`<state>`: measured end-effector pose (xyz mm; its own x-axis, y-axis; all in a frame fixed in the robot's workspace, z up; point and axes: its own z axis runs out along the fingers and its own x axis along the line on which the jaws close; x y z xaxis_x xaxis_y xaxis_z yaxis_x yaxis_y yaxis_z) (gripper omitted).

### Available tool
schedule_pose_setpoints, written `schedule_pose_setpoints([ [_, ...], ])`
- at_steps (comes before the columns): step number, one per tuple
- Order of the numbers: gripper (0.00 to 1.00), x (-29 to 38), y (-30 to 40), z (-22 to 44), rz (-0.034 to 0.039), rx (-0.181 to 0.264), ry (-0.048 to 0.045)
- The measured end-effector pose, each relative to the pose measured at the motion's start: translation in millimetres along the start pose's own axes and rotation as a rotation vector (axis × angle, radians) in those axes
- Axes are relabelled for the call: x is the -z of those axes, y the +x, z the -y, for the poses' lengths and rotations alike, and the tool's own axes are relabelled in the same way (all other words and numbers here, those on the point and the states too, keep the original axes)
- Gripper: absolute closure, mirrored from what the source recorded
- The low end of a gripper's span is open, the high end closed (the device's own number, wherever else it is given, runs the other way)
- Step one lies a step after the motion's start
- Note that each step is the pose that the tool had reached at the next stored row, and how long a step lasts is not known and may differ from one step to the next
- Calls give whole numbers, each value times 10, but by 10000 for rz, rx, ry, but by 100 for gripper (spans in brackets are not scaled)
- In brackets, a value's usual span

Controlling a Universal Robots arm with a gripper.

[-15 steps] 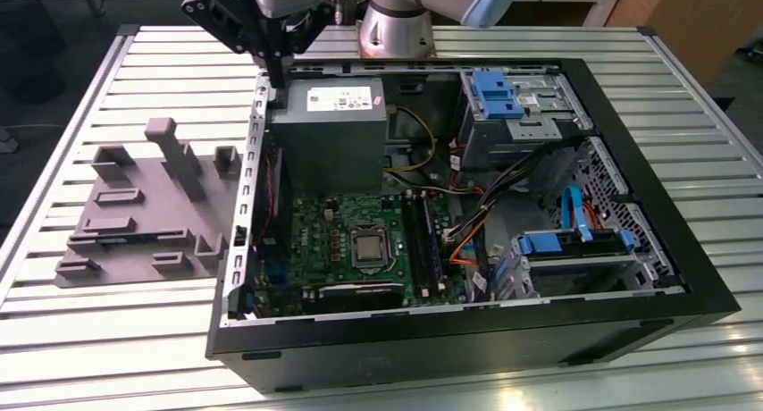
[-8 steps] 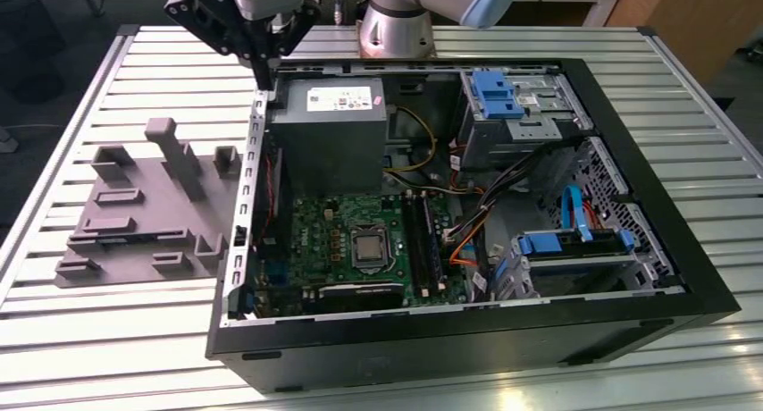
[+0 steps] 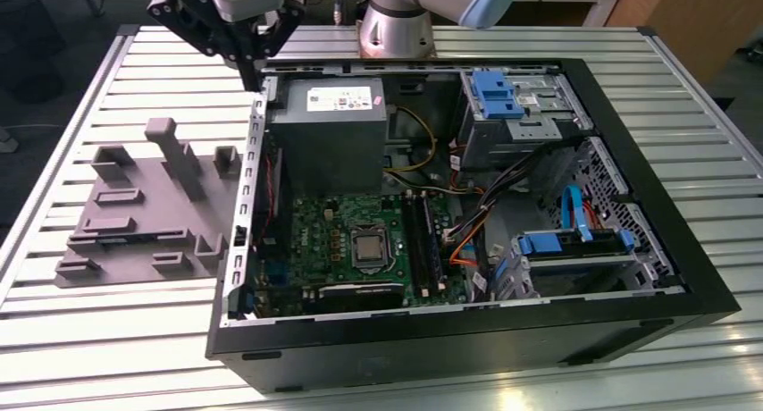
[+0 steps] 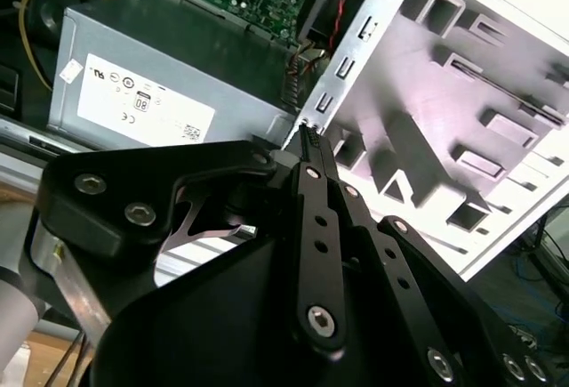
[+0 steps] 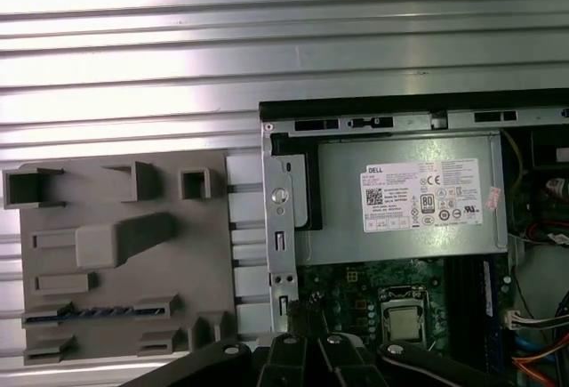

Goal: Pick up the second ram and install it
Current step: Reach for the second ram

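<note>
1. The gripper [image 3: 250, 77] [image 4: 307, 134] has its black fingers [image 4: 313, 227] drawn together to a point, with nothing between them.
2. In the exterior view the tips hang at the far corner of the open computer case [image 3: 477, 332], by its metal edge beside the grey power supply [image 3: 328, 134].
3. The second wrist view shows that metal edge right at the tips, with the power supply to one side and the grey plastic holder [image 4: 418, 76] to the other.
4. The first wrist view shows the second ram [image 5: 76, 313] standing on its long edge in a slot of the holder [image 5: 204, 253], well apart from the gripper.
5. The holder [image 3: 143, 214] rests on the slatted metal table [image 3: 120, 339], just beside the case.
6. The green motherboard [image 5: 356, 287] lies inside the case next to the power supply.
7. A white label [image 5: 425, 198] [image 4: 142, 107] with black print and certification marks sits on the power supply.
</note>
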<state>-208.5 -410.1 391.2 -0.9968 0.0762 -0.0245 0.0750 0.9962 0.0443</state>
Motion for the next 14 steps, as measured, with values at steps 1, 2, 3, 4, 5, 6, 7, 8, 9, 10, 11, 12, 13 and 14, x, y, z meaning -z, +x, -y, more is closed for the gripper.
schedule_pose_setpoints([
  [1, 89, 0, 15, 2, 0, 0, 0],
  [2, 89, 1, 29, 5, 0, -1, 0],
  [3, 89, 1, 43, 9, 1, -1, 0],
  [4, 89, 2, 55, 14, 0, -1, 0],
  [5, 89, 2, 67, 20, 0, -1, 0],
  [6, 89, 2, 78, 27, 0, -1, 0],
  [7, 89, 2, 89, 35, 0, -1, -1],
  [8, 89, 3, 99, 42, 0, -1, 0],
  [9, 89, 3, 110, 49, 0, -1, 0],
  [10, 89, 4, 122, 56, 0, -1, 0],
  [11, 89, 4, 135, 63, 1, -1, -1],
  [12, 89, 4, 149, 69, 1, -1, -1],
  [13, 89, 5, 162, 74, 0, -1, 0],
  [14, 89, 6, 177, 79, 0, -1, 0],
])
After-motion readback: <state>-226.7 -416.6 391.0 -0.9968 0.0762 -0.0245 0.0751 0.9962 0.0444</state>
